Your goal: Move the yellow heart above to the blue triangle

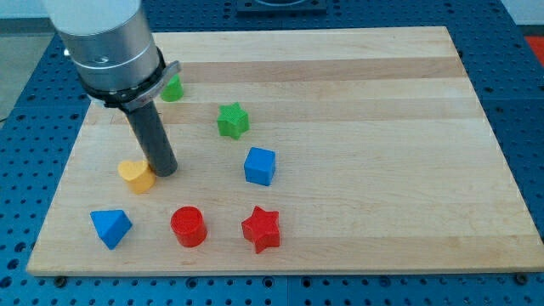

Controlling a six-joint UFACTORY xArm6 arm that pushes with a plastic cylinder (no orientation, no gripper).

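Pale wood, matt blocks, dark rod

The board [357,127] is light, smooth wood with visible grain. The heart [135,175], triangle [110,227] and cube [260,166] look like matt plastic; the green star [232,120] looks ribbed. My tip [165,172] ends a satin-dark rod under a brushed-metal housing [106,38].

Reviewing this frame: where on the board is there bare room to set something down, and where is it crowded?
Free: the whole view's right half, right of the blue cube and red star, and the top strip above the green star. Crowded: the lower left, where my tip touches the yellow heart above the blue triangle, beside the red cylinder.
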